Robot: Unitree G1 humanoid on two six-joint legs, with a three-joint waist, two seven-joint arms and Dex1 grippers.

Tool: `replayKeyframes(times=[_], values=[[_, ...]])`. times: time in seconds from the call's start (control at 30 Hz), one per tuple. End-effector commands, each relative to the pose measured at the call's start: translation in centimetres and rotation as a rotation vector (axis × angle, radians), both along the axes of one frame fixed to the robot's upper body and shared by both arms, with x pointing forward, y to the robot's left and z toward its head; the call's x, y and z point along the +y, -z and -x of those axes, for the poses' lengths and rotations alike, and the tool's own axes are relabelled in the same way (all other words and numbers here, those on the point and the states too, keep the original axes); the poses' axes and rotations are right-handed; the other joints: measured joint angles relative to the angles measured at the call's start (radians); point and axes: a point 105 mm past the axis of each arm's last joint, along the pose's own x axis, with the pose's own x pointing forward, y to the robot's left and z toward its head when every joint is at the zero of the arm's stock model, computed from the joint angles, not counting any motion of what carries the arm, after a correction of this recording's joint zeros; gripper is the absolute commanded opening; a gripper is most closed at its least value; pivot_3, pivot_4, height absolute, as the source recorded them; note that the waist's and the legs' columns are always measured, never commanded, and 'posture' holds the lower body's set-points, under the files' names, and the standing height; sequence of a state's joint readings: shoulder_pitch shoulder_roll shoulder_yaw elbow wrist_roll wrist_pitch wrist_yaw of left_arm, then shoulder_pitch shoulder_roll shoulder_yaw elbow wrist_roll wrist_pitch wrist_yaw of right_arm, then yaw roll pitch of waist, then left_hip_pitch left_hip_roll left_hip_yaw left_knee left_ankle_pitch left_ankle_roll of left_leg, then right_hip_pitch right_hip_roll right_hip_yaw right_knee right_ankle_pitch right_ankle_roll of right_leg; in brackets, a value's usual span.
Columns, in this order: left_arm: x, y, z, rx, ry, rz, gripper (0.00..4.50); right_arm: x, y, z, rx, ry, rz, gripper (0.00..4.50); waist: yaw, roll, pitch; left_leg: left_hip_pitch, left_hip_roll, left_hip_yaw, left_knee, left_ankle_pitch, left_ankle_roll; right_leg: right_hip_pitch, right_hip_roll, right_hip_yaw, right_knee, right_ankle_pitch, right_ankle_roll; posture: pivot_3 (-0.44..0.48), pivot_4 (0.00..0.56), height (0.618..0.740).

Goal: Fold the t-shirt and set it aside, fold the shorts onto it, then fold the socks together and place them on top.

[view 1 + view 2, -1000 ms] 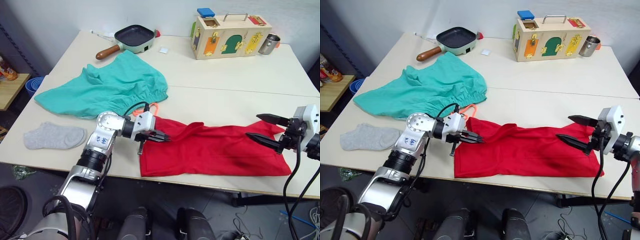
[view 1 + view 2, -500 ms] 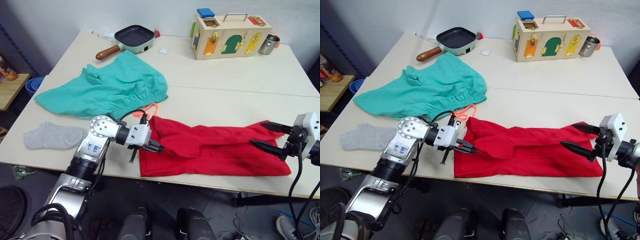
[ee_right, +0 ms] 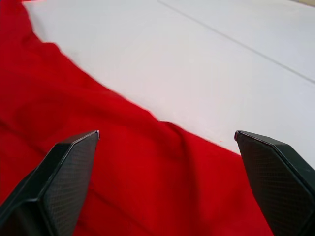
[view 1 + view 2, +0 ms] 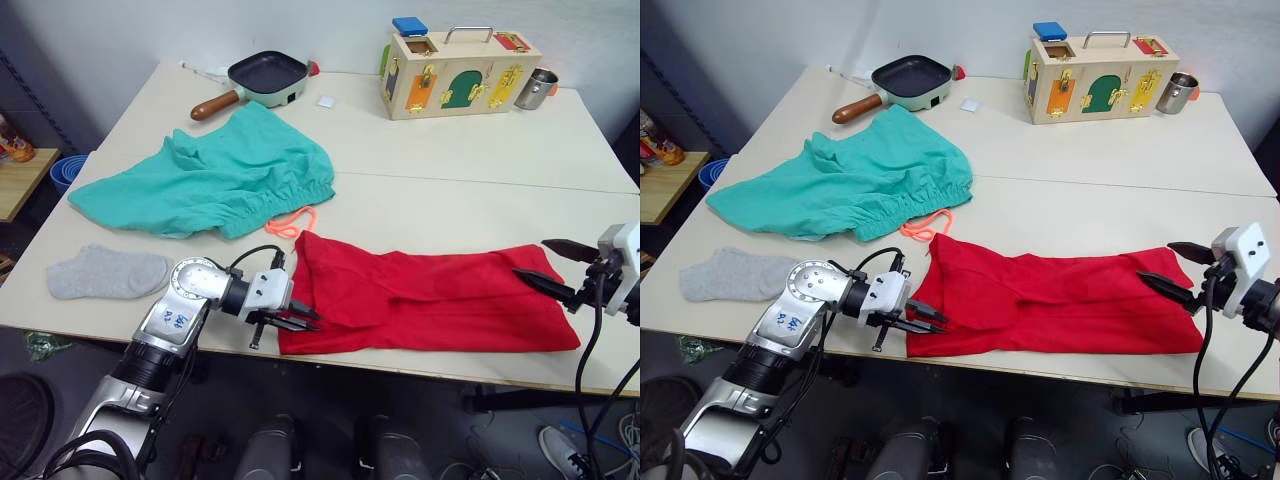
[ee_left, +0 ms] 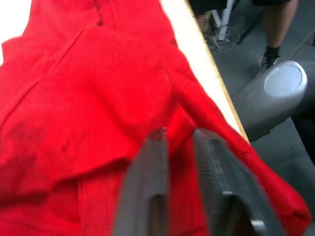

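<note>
Lying creased, the soft red t-shirt forms a long band

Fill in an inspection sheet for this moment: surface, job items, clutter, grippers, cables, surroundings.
Surface: pale table, two tops butted along a seam.
T-shirt: red, lying in a long band along the near edge.
Shorts: teal, spread at the far left, orange drawstring trailing toward the t-shirt.
Socks: grey, by the near left edge, apart from the rest; I cannot tell if there is one or two.
Clutter: frying pan, wooden latch box and metal cup along the far edge.
Left gripper: jaws nearly closed at the t-shirt's near left corner.
Right gripper: jaws open at the t-shirt's right end, holding nothing.
Cables: black leads on both arms.
Surroundings: blue bowl beside the table's left side.
</note>
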State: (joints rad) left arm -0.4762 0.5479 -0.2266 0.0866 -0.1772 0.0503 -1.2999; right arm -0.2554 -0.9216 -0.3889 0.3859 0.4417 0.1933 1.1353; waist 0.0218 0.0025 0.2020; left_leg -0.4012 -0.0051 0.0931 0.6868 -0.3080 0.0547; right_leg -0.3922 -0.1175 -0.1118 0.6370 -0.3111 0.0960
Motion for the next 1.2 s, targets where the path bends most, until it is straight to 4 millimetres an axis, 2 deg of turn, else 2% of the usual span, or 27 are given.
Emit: replayKeyframes(times=[0.03,0.17,0.3,0.33,0.43,0.6,0.67,0.73,0.8,0.9,1.0,1.07,1.2], values=[[0.7,-3.3,-0.1,0.014,-0.096,0.162,2.17,0.9,-1.7,0.3,-0.030,-0.058,-0.031,4.50,-0.001,0.000,0.000,0.000,0.000,0.000,0.000,0.000,0.000,0.000,0.000,0.000,0.000,0.000,0.000,0.000,0.150,0.740],[2.6,-6.2,-0.2,0.099,-0.220,0.311,3.36,2.4,-3.3,-0.2,-0.103,-0.125,0.000,4.50,-0.002,0.000,0.000,0.000,0.000,0.000,0.000,0.000,0.000,0.000,-0.001,0.001,0.000,0.000,0.000,0.000,0.150,0.740],[3.5,-7.5,-1.5,0.076,-0.344,0.374,3.36,4.4,-3.6,-0.8,-0.088,-0.201,0.006,4.50,-0.004,0.000,0.000,0.001,0.000,0.000,0.000,0.000,0.000,0.001,-0.001,0.001,0.000,0.000,0.000,0.000,0.150,0.740],[3.3,-7.8,-1.8,0.060,-0.356,0.385,3.36,5.4,-3.9,-0.9,-0.094,-0.242,-0.012,4.50,-0.004,0.000,0.000,0.001,0.000,0.000,0.000,0.000,0.000,0.001,-0.001,0.001,0.000,0.000,0.000,0.000,0.150,0.740],[2.3,-8.0,-2.5,0.016,-0.368,0.394,2.74,7.4,-4.1,-1.5,-0.114,-0.295,-0.045,3.87,0.002,0.000,0.000,0.001,0.000,0.000,0.000,0.000,0.000,0.001,0.000,0.001,0.000,0.000,0.000,0.000,0.150,0.740],[-1.7,-5.3,-4.5,-0.003,-0.416,0.347,1.16,13.4,-0.9,-1.8,-0.137,-0.392,0.032,2.16,0.006,-0.002,-0.002,0.001,0.000,0.000,0.000,0.000,0.000,0.001,0.001,0.001,0.000,0.000,0.000,0.000,0.150,0.740],[-2.9,-4.6,-5.4,0.000,-0.460,0.342,0.55,14.5,0.2,-1.9,-0.139,-0.384,0.067,1.49,0.006,-0.002,-0.002,0.001,-0.001,0.000,0.000,0.000,0.000,0.001,0.001,0.000,0.000,0.000,0.000,0.000,0.150,0.740],[-3.5,-4.4,-6.1,0.009,-0.494,0.356,0.00,14.7,1.0,-2.1,-0.142,-0.355,0.105,0.76,0.004,-0.002,-0.002,-0.001,-0.001,0.000,0.000,0.000,0.000,-0.001,0.002,0.000,0.000,0.000,0.000,0.000,0.150,0.740],[-4.6,-3.7,-6.4,0.039,-0.507,0.352,0.00,14.8,2.0,-2.3,-0.150,-0.323,0.173,0.11,0.003,-0.002,-0.002,-0.001,-0.001,0.000,0.000,0.000,0.000,-0.001,0.001,0.001,0.000,0.000,0.000,0.000,0.150,0.740],[-5.5,-1.5,-7.0,0.060,-0.559,0.276,0.00,13.0,3.4,-3.3,-0.150,-0.176,0.247,0.03,0.004,-0.002,-0.002,0.000,-0.001,0.000,0.000,0.000,-0.001,-0.001,0.001,0.001,0.000,0.000,0.000,0.000,0.150,0.740],[-4.0,0.1,-8.6,0.091,-0.715,0.230,0.00,9.3,4.1,-3.9,-0.136,-0.015,0.300,0.03,0.003,-0.002,-0.002,0.000,-0.001,0.001,0.000,0.000,0.000,0.000,0.001,0.001,0.000,0.000,0.000,0.000,0.150,0.740],[-3.2,0.6,-8.9,0.092,-0.755,0.207,0.00,7.7,4.6,-3.8,-0.111,0.026,0.314,0.03,0.002,-0.002,-0.002,0.000,-0.001,0.000,0.000,0.000,0.000,-0.001,0.001,0.001,0.000,0.000,0.000,0.000,0.150,0.740],[-1.2,1.0,-10.1,0.090,-0.869,0.212,0.00,2.4,5.0,-3.9,-0.089,0.217,0.342,0.03,0.001,-0.003,-0.002,0.006,-0.001,0.001,-0.002,0.000,-0.001,0.004,0.001,0.002,0.000,0.000,0.000,0.000,0.150,0.740]])
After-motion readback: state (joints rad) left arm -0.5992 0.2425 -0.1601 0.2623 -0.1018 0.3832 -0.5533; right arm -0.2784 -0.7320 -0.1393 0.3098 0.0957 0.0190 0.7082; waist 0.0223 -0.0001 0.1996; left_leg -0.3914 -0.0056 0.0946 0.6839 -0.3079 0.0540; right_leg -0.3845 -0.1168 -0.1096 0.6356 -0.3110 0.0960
